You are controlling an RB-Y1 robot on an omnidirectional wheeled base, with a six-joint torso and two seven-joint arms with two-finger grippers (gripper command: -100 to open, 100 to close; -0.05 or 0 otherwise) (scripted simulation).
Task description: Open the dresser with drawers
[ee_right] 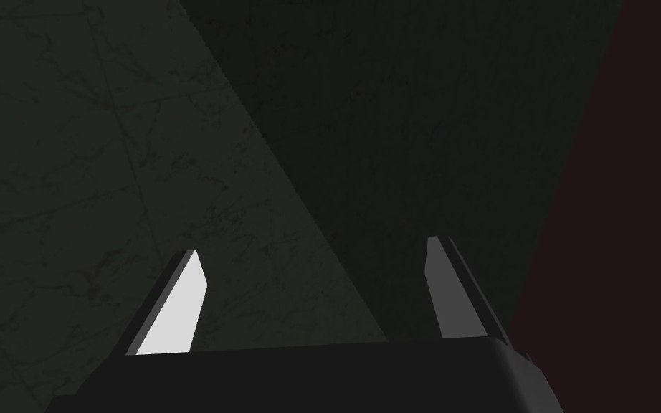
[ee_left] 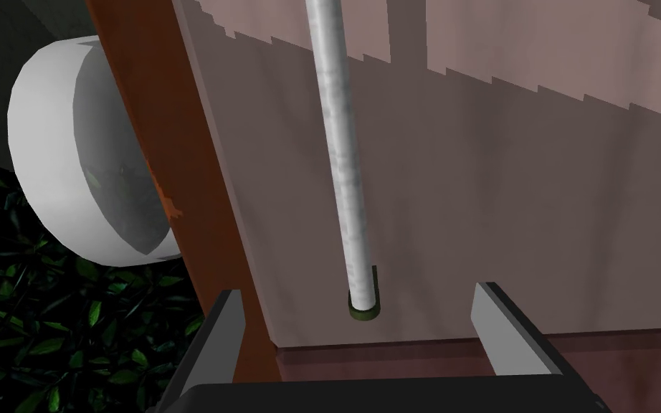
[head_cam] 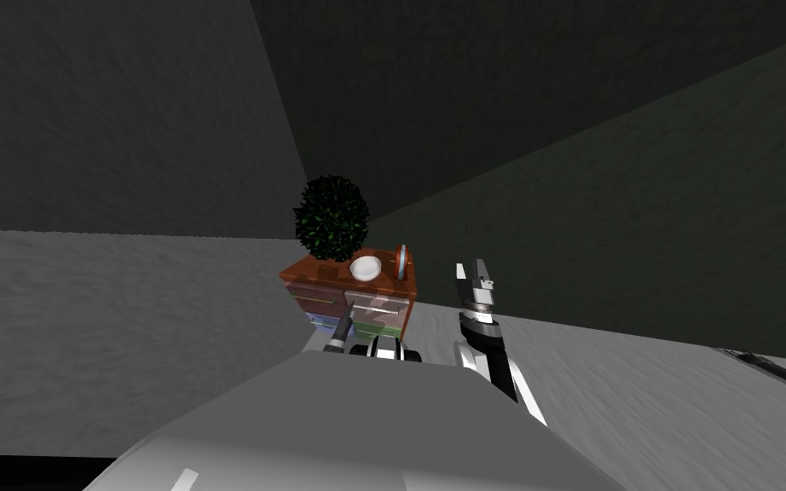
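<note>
So the dresser (head_cam: 350, 300) was right in front of me, a small one with a reddish-brown top. It stood on the grey floor (head_cam: 127, 341) near where 2 dark walls (head_cam: 127, 111) met. Its front was a patchwork of shades: brownish, pinkish-grey, and a bit of green and blue lower down. On top sat 3 things: a bushy dark green plant (head_cam: 332, 218) at the back, a white bowl (head_cam: 365, 268) just in front of it, and a round disc (head_cam: 401, 261) with an orange rim, standing on edge beside the bowl.

The left gripper (head_cam: 346, 325) was up against the front of the dresser, just under the top edge. From the left wrist camera, its 2 fingers (ee_left: 225, 337) were spread wide. The end of a pale grey bar handle (ee_left: 341, 158) sat between them, clear of both blades. The handle ran along a pinkish-brown drawer front (ee_left: 508, 179), and its end went into a small greenish mount. The reddish edge of the top, the bowl and some plant leaves showed off to one side of that.

The right gripper (head_cam: 472, 274) was held up in the air off to the dresser's right, clear of it, and its fingers (ee_right: 178, 308) were spread apart as well.
</note>
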